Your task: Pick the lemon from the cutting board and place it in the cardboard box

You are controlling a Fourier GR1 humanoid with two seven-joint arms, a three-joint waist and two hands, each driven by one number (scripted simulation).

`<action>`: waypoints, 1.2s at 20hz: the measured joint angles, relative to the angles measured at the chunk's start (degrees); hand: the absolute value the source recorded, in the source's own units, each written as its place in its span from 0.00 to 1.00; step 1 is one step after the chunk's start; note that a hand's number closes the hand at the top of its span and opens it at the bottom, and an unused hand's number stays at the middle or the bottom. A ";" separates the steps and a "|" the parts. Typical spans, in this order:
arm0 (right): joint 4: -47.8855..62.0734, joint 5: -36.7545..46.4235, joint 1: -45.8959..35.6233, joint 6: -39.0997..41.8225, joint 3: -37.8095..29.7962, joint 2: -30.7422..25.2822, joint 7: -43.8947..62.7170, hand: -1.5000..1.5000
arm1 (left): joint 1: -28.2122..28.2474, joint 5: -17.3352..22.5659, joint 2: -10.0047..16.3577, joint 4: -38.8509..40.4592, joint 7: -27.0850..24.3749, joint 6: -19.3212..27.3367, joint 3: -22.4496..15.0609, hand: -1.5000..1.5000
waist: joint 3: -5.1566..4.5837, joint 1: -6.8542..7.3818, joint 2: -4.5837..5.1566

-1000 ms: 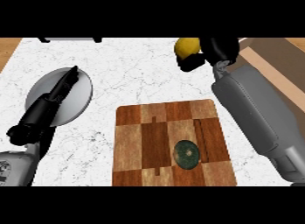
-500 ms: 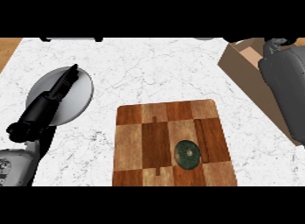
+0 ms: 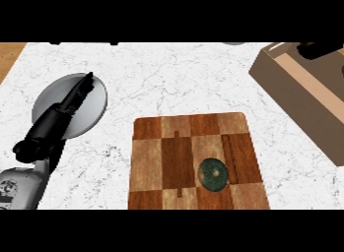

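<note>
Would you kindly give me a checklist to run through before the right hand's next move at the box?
1. Right hand at the box: ok; it shows at the box's far corner, mostly cut off by the view's edge.
2. Lemon located: cannot tell; it shows nowhere in the view.
3. Lemon off the board: ok; only a dark green disc lies on it.
4. Left hand out of the way: ok; it is open over the plate, far from the box.
5. Room inside the box: ok; a bare strip of its floor shows.
</note>
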 measured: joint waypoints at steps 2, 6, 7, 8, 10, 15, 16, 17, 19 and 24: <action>3.29 -0.96 -0.62 4.11 -0.85 -1.97 -1.76 1.00 | -0.31 -0.11 -0.26 0.60 -0.41 -0.07 0.05 0.50 | 0.00 0.03 0.07; 9.06 -1.93 -0.16 8.96 -1.91 -4.38 -6.69 1.00 | -1.48 0.02 -0.37 0.28 0.85 -0.43 0.45 0.50 | 0.03 0.15 0.09; 10.62 -1.88 -0.11 10.42 -1.91 -5.19 -7.96 1.00 | -0.91 -0.24 -0.30 0.58 -0.08 -0.49 0.48 0.50 | 0.03 0.30 0.15; 12.28 -1.75 -0.33 12.04 -1.95 -6.33 -8.97 1.00 | -0.86 -0.01 -0.25 0.65 -0.08 -0.83 0.59 0.50 | 0.04 0.45 0.22; 15.30 -1.46 -0.58 14.50 -1.99 -7.50 -10.14 0.00 | -0.41 0.01 -0.21 0.19 -0.15 -1.04 0.73 0.50 | 0.05 0.64 0.23; 19.59 -2.07 -0.18 19.77 -2.45 -8.96 -18.43 0.00 | -0.72 -0.20 -0.18 0.61 -0.15 -1.58 1.12 0.50 | 0.07 0.56 0.24; 19.66 -2.49 -0.27 20.41 -2.75 -8.91 -20.09 0.00 | -0.47 -0.34 -0.50 0.37 -0.18 -1.38 1.05 0.50 | 0.08 0.48 0.18; 20.14 -2.97 -0.10 20.14 -3.31 -8.89 -22.07 0.00 | -0.64 -0.35 -0.42 0.65 -0.47 -1.61 1.16 0.50 | 0.08 0.54 0.23; 19.92 -4.80 -0.05 18.90 -5.24 -8.95 -25.38 0.00 | -0.84 -0.19 -0.30 0.78 -0.42 -1.83 1.52 0.50 | 0.09 0.36 0.17; 19.07 -16.36 -2.07 13.98 -17.17 -7.45 -29.89 0.00 | 0.15 -0.23 -0.21 0.87 -1.21 -1.71 1.96 0.50 | 0.25 -0.09 -0.06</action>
